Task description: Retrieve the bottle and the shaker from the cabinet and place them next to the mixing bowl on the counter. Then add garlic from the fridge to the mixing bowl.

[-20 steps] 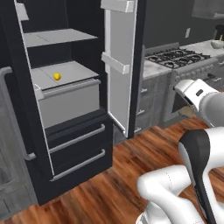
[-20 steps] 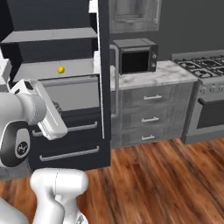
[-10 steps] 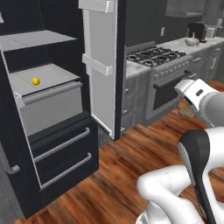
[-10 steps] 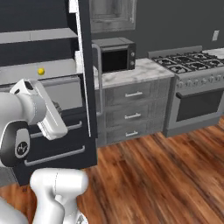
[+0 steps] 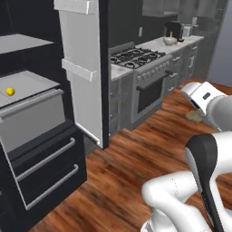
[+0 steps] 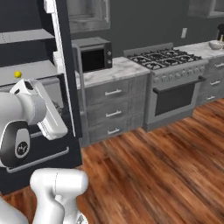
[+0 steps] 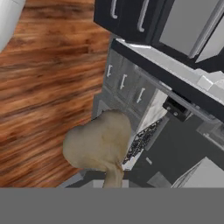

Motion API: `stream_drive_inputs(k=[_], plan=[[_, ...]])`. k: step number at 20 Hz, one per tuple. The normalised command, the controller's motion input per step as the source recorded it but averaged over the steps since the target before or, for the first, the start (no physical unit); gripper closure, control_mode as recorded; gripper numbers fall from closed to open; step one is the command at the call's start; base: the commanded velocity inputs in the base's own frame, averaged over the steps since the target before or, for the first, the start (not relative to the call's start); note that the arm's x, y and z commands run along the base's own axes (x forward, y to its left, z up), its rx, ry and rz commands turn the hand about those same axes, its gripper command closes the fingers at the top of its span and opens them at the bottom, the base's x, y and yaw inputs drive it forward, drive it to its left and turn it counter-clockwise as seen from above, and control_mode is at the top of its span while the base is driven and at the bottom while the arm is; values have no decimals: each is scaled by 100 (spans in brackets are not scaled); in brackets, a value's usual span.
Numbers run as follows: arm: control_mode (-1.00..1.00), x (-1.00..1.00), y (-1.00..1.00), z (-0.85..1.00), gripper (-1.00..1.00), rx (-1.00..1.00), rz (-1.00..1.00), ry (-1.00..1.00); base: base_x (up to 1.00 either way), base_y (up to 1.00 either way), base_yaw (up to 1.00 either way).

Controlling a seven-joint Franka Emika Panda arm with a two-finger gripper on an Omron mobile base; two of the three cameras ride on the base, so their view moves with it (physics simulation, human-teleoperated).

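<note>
Here the garlic (image 7: 99,144) sits clamped between the fingers

A steel gas stove (image 6: 175,83) with black burner grates anchors a dark kitchen wall, its oven door (image 6: 176,98) closed above a reddish wood plank floor (image 6: 166,175). Left of the stove, a black microwave (image 6: 92,54) sits over three grey drawers (image 6: 113,110) with pale bar handles. Well left of the stove, a small yellow ball (image 5: 9,91) lies on a grey shelf. Far to the stove's right, a dark coffee machine (image 5: 174,29) stands against the back wall.
</note>
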Motion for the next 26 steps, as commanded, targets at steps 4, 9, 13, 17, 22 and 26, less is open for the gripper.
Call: stream_drive_inputs(k=[4,9,13,17,22,26], plan=[[100,0,0,0,100,0,0,0,-1,-19,-32],[100,0,0,0,100,0,0,0,0,-17,-33],[100,0,0,0,100,0,0,0,0,-14,-33],[100,0,0,0,100,0,0,0,0,-8,-31],[100,0,0,0,100,0,0,0,0,-1,-27],[100,0,0,0,100,0,0,0,13,0,-20]])
